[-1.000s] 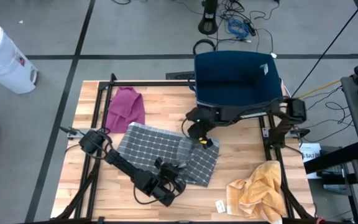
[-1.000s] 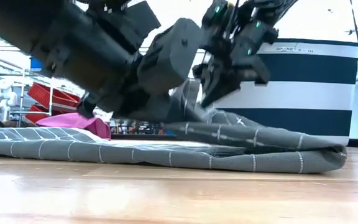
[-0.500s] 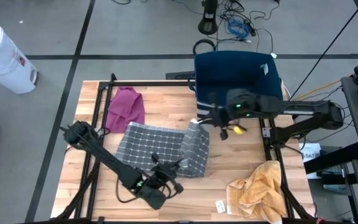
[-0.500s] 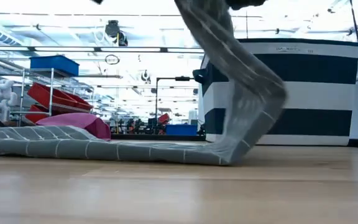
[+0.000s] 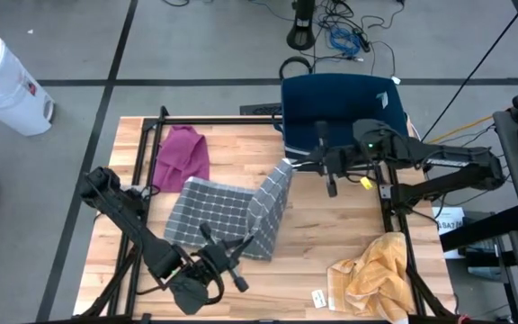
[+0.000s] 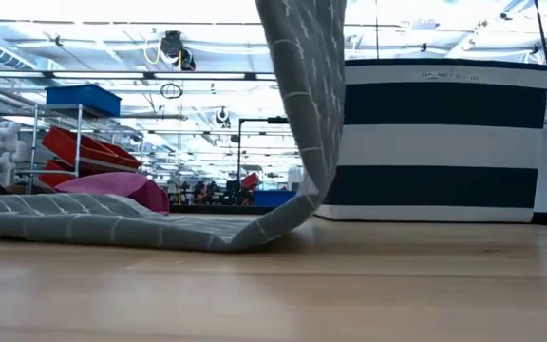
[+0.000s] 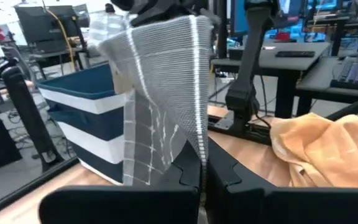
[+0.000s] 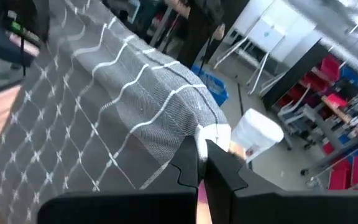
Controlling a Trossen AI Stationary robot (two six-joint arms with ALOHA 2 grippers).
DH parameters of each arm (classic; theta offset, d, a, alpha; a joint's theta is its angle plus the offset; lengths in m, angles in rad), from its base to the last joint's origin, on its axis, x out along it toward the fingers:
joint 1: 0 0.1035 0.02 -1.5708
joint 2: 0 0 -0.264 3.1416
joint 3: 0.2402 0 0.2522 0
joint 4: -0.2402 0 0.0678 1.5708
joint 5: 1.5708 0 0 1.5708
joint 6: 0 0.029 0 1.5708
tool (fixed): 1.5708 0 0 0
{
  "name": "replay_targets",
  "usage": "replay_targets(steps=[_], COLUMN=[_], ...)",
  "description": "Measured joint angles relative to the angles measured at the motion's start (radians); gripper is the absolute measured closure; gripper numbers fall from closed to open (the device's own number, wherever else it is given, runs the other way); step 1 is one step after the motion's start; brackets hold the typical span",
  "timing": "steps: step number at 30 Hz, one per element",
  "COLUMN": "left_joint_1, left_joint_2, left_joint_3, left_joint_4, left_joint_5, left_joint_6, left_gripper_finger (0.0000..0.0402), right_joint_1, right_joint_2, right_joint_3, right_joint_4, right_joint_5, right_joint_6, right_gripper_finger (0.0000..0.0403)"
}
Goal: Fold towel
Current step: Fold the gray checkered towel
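The grey towel with a white grid (image 5: 214,211) lies with its left half flat on the table, and its right half rises steeply (image 6: 302,114). My right gripper (image 5: 306,166) is raised over the table's far middle, in front of the basket. It is shut on the towel's lifted far corner. My left gripper (image 5: 244,243) is near the table's near edge, shut on the towel's near right edge. In the low view both grippers are above the picture's top. My left gripper pinches the towel's right edge near its near corner (image 7: 199,149) between its two fingers; the cloth stands up from the fingers (image 7: 225,171), lifted off the table. My right gripper pinches the towel's far right corner (image 8: 211,134) between its two fingers, level from the table's right. The cloth falls away from that corner down to the table.
A blue and white striped basket (image 5: 344,112) stands at the far right behind the right arm. A magenta cloth (image 5: 183,153) lies far left of the towel. A yellow cloth (image 5: 376,274) lies at the near right corner, with a small white tag (image 5: 317,297) beside it.
Both grippers have lifted the towel's right edge off the table. My right gripper rose from the towel; my left gripper rose too. The towel's right half now stands up, and its left half has stayed flat.
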Motion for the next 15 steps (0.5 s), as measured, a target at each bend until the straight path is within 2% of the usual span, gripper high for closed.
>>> replay_targets(steps=[6, 10, 15], left_joint_1=[0.055, 0.056, 0.044], left_joint_2=[0.001, 0.001, 0.001], left_joint_3=[0.000, 0.000, 0.000], left_joint_4=[-0.040, -0.096, -0.235], left_joint_5=[0.133, 0.136, 0.090], left_joint_6=[-0.113, -0.154, -0.323], left_gripper_finger=[0.0401, 0.0401, 0.0401], right_joint_1=[-0.002, -0.003, -0.011], right_joint_2=[0.053, 0.097, 0.173], right_joint_3=[0.068, 0.107, 0.124], right_joint_4=[-0.081, -0.127, -0.132], right_joint_5=[0.030, 0.021, -0.010], right_joint_6=[-0.052, -0.080, -0.124], right_gripper_finger=[0.0403, 0.0403, 0.0403])
